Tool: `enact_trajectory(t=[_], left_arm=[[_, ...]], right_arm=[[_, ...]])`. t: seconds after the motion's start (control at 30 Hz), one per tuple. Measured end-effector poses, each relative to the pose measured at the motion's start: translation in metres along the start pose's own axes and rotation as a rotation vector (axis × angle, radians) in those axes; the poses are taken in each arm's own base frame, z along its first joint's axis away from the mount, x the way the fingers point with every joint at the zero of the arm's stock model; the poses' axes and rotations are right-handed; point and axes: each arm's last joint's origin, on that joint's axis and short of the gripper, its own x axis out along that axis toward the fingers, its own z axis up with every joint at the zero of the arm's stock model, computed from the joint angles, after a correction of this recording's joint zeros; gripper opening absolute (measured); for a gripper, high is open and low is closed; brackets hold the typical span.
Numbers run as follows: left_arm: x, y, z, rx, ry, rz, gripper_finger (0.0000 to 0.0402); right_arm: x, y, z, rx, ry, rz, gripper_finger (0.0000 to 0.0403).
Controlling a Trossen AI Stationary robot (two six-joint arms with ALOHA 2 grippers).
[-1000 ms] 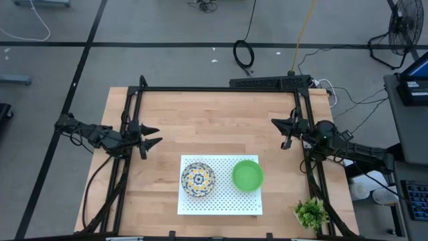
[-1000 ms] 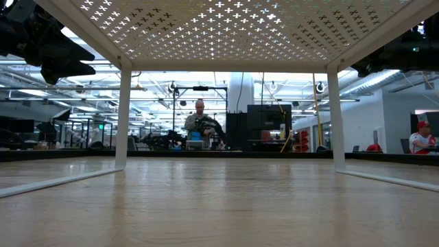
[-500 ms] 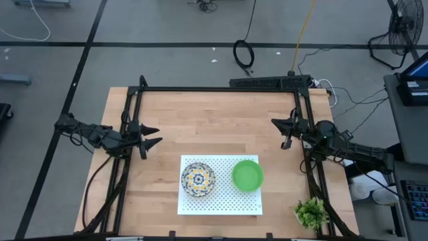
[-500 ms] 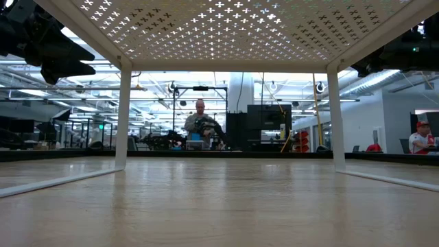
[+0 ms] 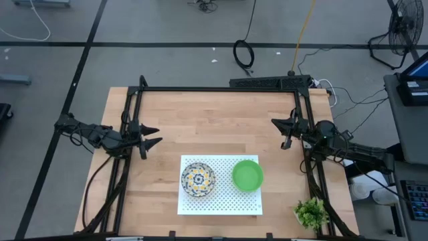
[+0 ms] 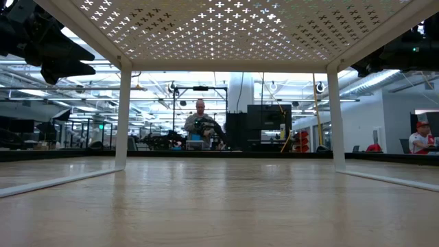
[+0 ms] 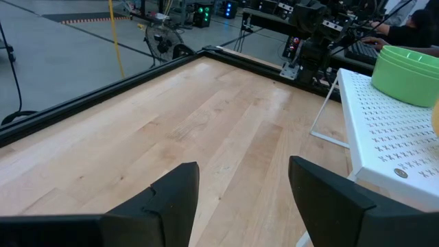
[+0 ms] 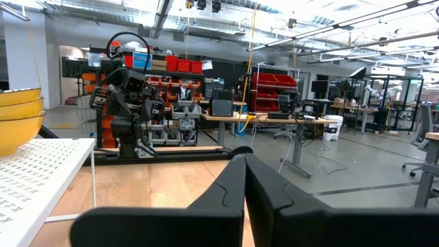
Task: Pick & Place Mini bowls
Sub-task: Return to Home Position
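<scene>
A white perforated stand (image 5: 221, 201) sits at the table's near middle. On its top rest a white bowl with a blue-and-yellow floral pattern (image 5: 198, 179) on the left and a bright green bowl (image 5: 247, 175) on the right. Each looks like a stack in the wrist views, the green bowls (image 7: 411, 72) in the left one and the yellow-sided bowls (image 8: 17, 120) in the right one. My left gripper (image 5: 156, 136) hovers open at the table's left, pointing right. My right gripper (image 5: 278, 132) hovers shut and empty at the table's right, pointing left.
A black frame (image 5: 214, 89) borders the table's far, left and right sides. A small green leafy plant (image 5: 311, 213) stands at the near right corner. The low view looks under the stand's perforated top (image 6: 219, 27) between its legs (image 6: 123, 116). People sit in the room beyond.
</scene>
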Motion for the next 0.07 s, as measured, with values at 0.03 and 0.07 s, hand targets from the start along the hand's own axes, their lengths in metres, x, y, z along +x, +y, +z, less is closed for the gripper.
enact_trajectory(t=[0.03, 0.07], left_arm=[[0.0, 0.0, 0.0, 0.0, 0.0, 0.0, 0.023], [0.0, 0.0, 0.0, 0.0, 0.0, 0.0, 0.023]], right_arm=[[0.0, 0.0, 0.0, 0.0, 0.0, 0.0, 0.0], [0.0, 0.0, 0.0, 0.0, 0.0, 0.0, 0.0]])
